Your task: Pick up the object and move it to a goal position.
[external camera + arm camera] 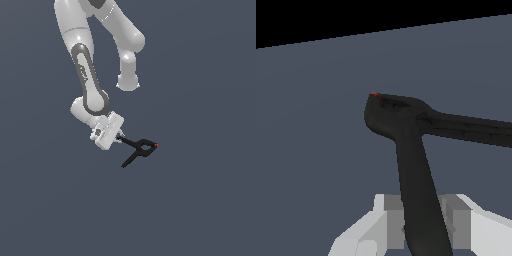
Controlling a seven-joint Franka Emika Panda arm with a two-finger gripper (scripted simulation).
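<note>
— Where is the small black spring clamp [141, 148] with the red-orange tip?
— At the white two-fingered gripper [119, 137], one thin handle pinched between its fingers [458, 222], the other splayed free over the plain grey-blue floor [200, 200].

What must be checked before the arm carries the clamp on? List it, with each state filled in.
1. Pincer closed on one clamp handle: ok, the handle sits between the fingers in the wrist view.
2. Grip centred on the clamp: not ok, it holds a handle end only.
3. Second handle free: ok, it splays away from the pincer.
4. Clamp lifted off the floor: cannot tell.
5. Goal position visible: not ok, no marker shows in either view.
</note>
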